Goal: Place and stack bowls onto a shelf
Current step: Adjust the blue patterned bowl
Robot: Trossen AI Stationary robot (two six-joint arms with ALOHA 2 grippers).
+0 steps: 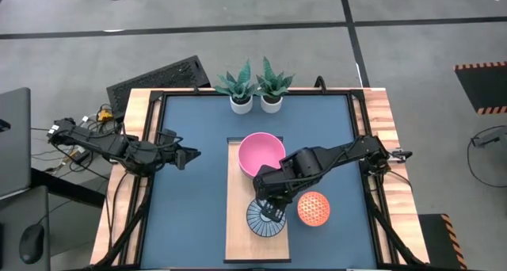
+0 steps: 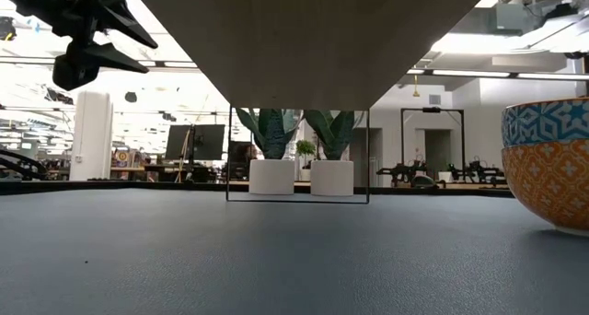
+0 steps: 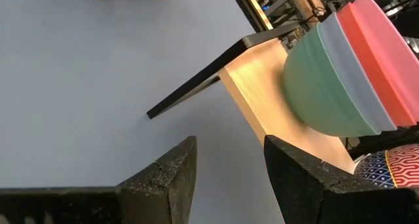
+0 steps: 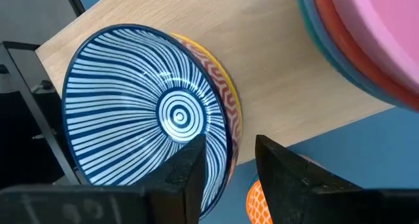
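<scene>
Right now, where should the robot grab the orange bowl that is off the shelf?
By its rim, I think. The orange bowl sits upright with its open side up on the table, so the right hand could pinch one thin wall from above.

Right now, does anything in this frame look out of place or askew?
One thing: the orange-red bowl sits on the blue tabletop beside the shelf, not on it. The large stack, pink bowl on top, and the blue striped bowl under the right gripper sit level on the shelf.

Bowls (image 1: 262, 154) on wooden shelf (image 1: 238, 239)
</scene>
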